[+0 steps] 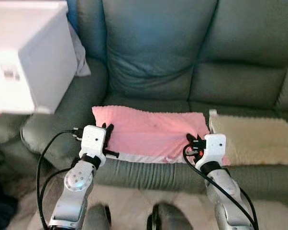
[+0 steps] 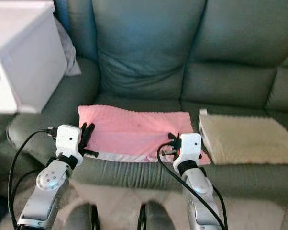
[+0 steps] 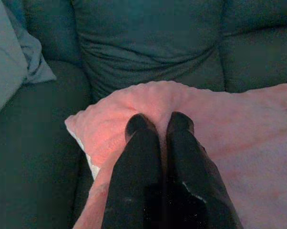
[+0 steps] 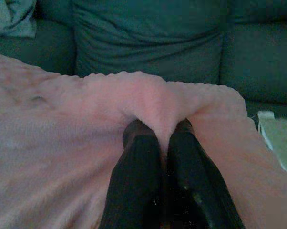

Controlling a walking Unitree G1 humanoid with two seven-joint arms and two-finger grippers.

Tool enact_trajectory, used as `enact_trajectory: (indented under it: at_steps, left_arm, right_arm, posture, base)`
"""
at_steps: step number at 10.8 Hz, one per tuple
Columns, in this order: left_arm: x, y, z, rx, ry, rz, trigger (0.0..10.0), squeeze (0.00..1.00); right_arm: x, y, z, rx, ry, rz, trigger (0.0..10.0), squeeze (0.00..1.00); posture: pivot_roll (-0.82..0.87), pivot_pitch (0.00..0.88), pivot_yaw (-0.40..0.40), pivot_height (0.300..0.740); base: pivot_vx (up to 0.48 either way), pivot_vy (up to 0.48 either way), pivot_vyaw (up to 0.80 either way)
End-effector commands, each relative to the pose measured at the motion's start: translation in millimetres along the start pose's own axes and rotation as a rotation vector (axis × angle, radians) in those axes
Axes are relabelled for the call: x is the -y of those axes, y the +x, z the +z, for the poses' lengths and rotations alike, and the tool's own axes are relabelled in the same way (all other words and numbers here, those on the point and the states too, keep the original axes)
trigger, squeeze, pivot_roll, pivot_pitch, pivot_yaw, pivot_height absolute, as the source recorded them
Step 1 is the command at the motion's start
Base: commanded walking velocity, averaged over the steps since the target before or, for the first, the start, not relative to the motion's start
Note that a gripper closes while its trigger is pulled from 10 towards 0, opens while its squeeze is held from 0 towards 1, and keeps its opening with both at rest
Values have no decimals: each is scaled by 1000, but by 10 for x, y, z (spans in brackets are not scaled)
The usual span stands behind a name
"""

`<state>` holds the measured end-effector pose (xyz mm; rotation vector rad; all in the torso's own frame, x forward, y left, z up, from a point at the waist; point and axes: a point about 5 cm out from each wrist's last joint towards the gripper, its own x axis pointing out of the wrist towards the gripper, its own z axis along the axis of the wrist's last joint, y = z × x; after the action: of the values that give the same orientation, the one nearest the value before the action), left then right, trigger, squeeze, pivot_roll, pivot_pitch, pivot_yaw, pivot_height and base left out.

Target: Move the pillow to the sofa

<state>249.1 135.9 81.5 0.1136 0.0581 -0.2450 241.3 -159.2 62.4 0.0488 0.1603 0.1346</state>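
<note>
Right wrist view: pillow (image 4: 86,124) fold between fingertips (image 4: 138,131).

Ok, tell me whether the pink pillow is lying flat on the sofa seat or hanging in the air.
Hanging in the air: the pink pillow is held spread above the sofa seat cushion, both grippers pinching folds at its front corners.

No text, label, brand, number or sign can be read in any view. A small dark mark is seen on the white box (image 1: 27,57), well off to the left of the left gripper's jaws, but it is too blurred to be made out.
</note>
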Motion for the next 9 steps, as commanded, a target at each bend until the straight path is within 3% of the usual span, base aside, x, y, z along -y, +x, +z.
enact_trajectory:
  at_steps: [1,9]
  left_arm:
    - [-8,-8,4,7,15,3,10000,0]
    - [26,13,102,47,-13,-30,10000,0]
  right_arm:
    - [21,6,62,28,-2,-4,10000,0]
    - [21,30,41,25,0,-3,10000,0]
  posture:
    - [-62,54,-61,644]
    - [-49,62,-57,644]
  base:
    - [0,0,0]
    - [32,0,0]
